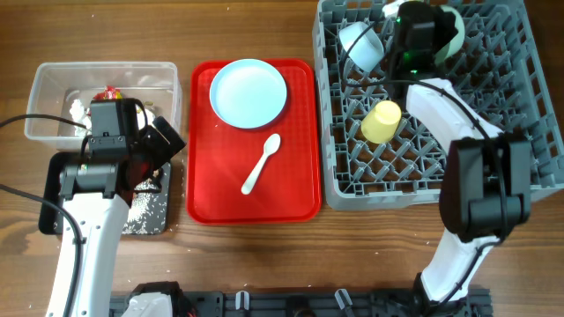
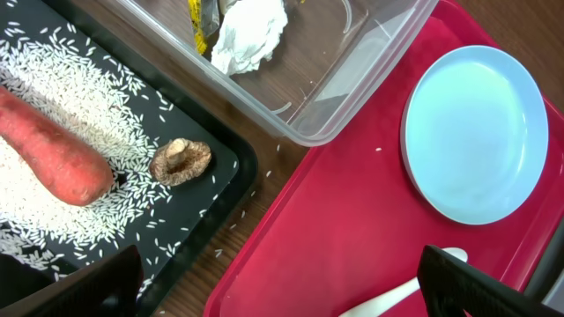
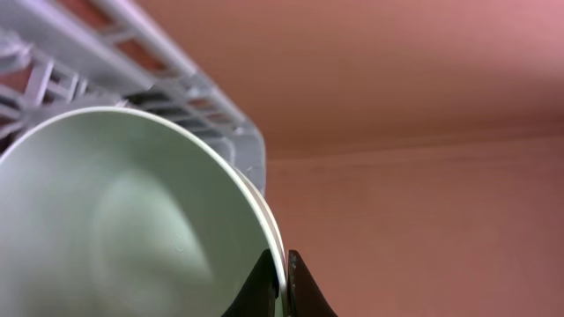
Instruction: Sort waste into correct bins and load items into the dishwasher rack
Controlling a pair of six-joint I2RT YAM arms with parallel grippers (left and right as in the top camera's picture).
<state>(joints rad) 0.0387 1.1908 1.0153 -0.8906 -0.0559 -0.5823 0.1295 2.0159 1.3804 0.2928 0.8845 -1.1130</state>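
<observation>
We see the pale green bowl (image 3: 132,220) at the far edge of the grey rack (image 1: 493,132), our right claw (image 3: 280,283) clenched on its rim, our left claw (image 2: 278,295) spread wide over the black tray's edge, by the red tray.

Light fell soft, even, from above; weak shadows on counter (image 1: 264,26). Overhead view looked sharp. Right wrist view blurred, bowl (image 3: 115,220) too close. Plate (image 2: 476,132) showed faint sheen.
</observation>
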